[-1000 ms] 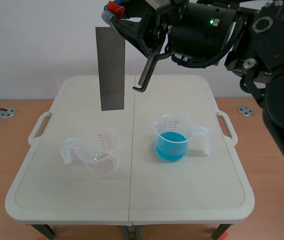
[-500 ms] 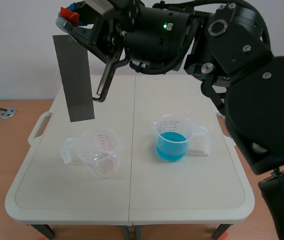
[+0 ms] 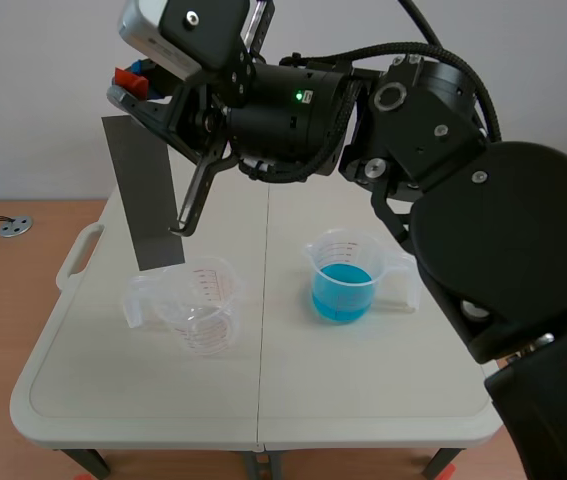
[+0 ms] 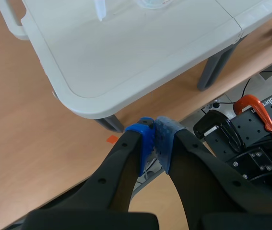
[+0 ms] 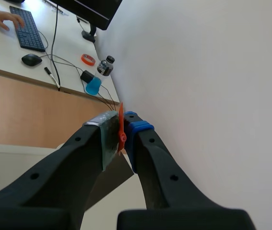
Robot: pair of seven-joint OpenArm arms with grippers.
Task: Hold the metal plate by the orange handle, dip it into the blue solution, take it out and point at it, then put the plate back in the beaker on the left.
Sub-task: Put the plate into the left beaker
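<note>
A grey metal plate [image 3: 143, 190] hangs a little tilted from its orange handle [image 3: 126, 78]. My right gripper [image 3: 131, 82] is shut on that handle, high over the table's left side. The plate's lower edge sits just above the rim of the empty clear beaker [image 3: 198, 305], on its far left side. To the right stands the beaker of blue solution [image 3: 343, 280]. In the right wrist view the orange handle [image 5: 121, 130] is pinched between my pads, with the plate [image 5: 111, 178] below. My left gripper [image 4: 154, 136] is shut on nothing, beyond the table's corner [image 4: 92, 103] over the wooden floor.
The white folding table [image 3: 363, 400] has side handles [image 3: 78, 255]. A silver disc [image 3: 15, 227] and a cable lie on the wooden surface to the left. An orange clamp [image 4: 253, 108] and black hardware sit beside my left gripper.
The right arm has carried the plate leftward and lower, from over the table's middle to just above the empty left beaker. The beakers have not moved.
</note>
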